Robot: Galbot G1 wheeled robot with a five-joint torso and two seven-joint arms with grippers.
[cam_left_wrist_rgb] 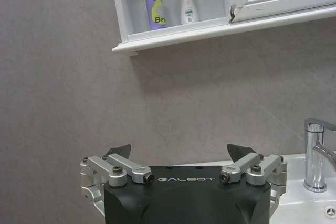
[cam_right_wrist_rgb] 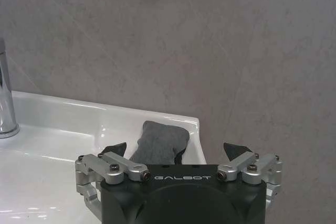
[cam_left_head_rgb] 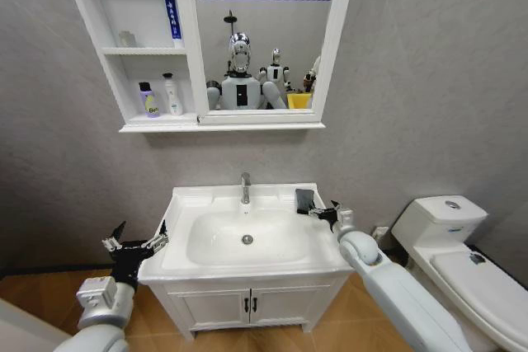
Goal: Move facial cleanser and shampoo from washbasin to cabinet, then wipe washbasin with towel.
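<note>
The white washbasin [cam_left_head_rgb: 194,263] with its chrome tap [cam_left_head_rgb: 245,188] sits before me. A small dark grey towel [cam_left_head_rgb: 304,199] lies folded on its back right rim. My right gripper [cam_left_head_rgb: 324,210] is open just in front of the towel [cam_right_wrist_rgb: 160,142], which lies a little ahead of the open fingers [cam_right_wrist_rgb: 116,149]. A purple bottle [cam_left_head_rgb: 148,99] and a white bottle [cam_left_head_rgb: 172,95] stand on the lowest shelf of the cabinet [cam_left_head_rgb: 157,121]; I cannot tell which is shampoo and which is facial cleanser. My left gripper [cam_left_head_rgb: 136,237] hangs open beside the basin's left edge, holding nothing.
A white toilet [cam_left_head_rgb: 450,224] stands to the right of the basin. The two-door vanity [cam_left_head_rgb: 247,302] is below it. A blue tube [cam_left_head_rgb: 170,4] leans on the cabinet's top shelf, beside the mirror [cam_left_head_rgb: 264,39]. The grey wall is close behind the tap.
</note>
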